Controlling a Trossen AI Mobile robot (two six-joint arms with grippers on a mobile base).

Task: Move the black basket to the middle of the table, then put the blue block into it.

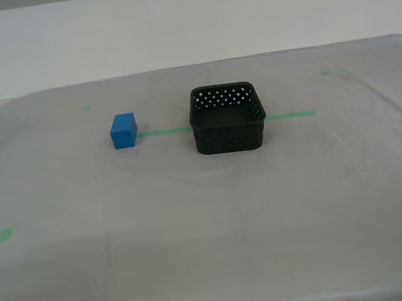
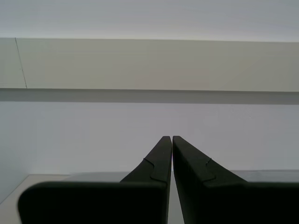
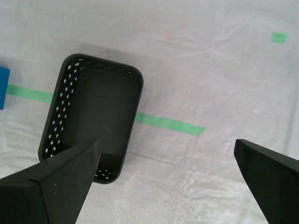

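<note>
Whitish-grey cloth covers the table [image 1: 212,251], with a pale wall behind it; a thin green tape line [image 1: 288,116] runs across the cloth in the exterior view, and small green marks [image 1: 4,234] sit apart from it, one toward that view's lower left, others faint near the far edge. Basket [image 1: 228,117]: black, rectangular, rounded corners, walls pierced with diamond-shaped holes; it stands upright on the tape line near the middle of the table, slightly toward the exterior view's right; its inside shows only the dark floor. Block [image 1: 124,130]: bright blue, plain faces, resting on the cloth at the tape's end, to the exterior view's left of the basket, near it but apart, outside it. My first gripper [image 3: 168,158] hangs above the table, released; its two dark fingers [image 3: 60,182] are spread wide, with the basket under one finger and bare cloth between them; it touches nothing; its finger ends appear at the top edge of the exterior view, above and to that view's right of the basket. My second gripper [image 2: 169,138] is clenched, jaws tip to tip, nothing between them; it faces the wall, and no task thing appears in its view.
</note>
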